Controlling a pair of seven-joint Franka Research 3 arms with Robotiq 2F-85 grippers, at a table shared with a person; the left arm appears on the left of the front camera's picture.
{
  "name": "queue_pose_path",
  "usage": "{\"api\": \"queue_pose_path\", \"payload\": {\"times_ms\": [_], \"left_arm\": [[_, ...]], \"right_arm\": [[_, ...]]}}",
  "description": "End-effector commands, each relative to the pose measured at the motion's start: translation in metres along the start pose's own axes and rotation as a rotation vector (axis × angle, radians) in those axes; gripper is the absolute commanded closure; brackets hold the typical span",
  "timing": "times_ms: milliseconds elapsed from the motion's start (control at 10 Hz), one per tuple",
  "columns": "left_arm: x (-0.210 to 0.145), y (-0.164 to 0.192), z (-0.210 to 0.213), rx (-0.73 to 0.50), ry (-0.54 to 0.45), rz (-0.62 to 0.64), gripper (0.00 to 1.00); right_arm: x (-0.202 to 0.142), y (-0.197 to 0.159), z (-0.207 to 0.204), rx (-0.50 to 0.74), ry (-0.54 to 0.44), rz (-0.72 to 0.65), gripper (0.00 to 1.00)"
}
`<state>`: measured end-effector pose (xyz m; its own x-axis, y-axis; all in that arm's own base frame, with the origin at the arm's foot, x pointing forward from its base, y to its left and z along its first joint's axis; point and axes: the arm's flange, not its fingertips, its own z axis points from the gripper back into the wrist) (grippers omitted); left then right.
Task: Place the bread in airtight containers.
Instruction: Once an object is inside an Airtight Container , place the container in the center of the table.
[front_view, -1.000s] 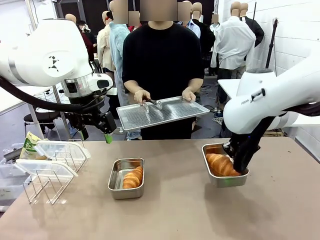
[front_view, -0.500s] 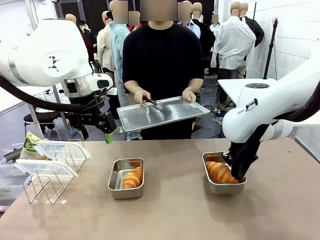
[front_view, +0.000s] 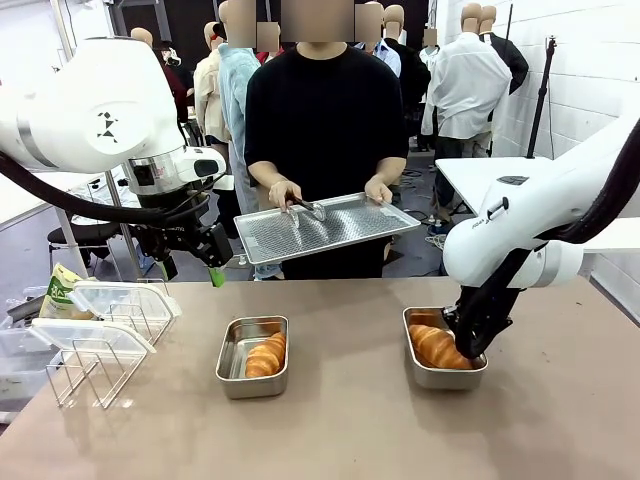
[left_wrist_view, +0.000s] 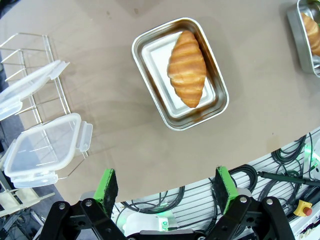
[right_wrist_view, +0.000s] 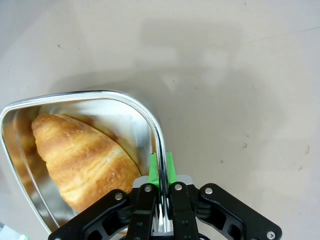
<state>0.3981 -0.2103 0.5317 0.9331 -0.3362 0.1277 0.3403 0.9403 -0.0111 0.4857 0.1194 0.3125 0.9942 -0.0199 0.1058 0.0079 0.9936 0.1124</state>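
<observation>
At table right, right end effector (right_wrist_view: 161, 167) is clamped on the rim of the right steel container (right_wrist_view: 100, 95), on its right-hand side in the front view. The green pads pinch the wall, one inside and one outside. Roll (right_wrist_view: 85, 150) lies inside that container, just beside the inner finger; can't tell if they touch. Left end effector (front_view: 215, 272) hangs above the table's left side, jaws wide, gripping nothing. Left steel container (left_wrist_view: 150, 90) sits on the table well apart from it, second roll (left_wrist_view: 186, 67) lying diagonally inside. Both containers are open-topped. Two clear lids (front_view: 92, 338) rest on the wire rack (front_view: 85, 380) at table left.
</observation>
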Motion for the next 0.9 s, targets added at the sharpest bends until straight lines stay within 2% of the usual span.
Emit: {"api": "queue_pose_path", "payload": {"times_ms": [0,400,500,800], "left_arm": [[0.0,0.001,0.001,0.009,0.006,0.008,0.0],[0.0,0.001,0.001,0.009,0.006,0.008,0.0],[0.0,0.001,0.001,0.009,0.006,0.008,0.0],[0.0,0.001,0.001,0.009,0.006,0.008,0.0]], "right_arm": [[0.007,0.001,0.001,0.04,-0.02,0.009,0.89],[0.005,0.004,0.012,0.034,-0.033,0.005,0.12],[0.004,0.005,0.018,0.031,-0.032,0.01,0.0],[0.003,0.007,0.029,0.006,-0.018,0.014,0.0]]}}
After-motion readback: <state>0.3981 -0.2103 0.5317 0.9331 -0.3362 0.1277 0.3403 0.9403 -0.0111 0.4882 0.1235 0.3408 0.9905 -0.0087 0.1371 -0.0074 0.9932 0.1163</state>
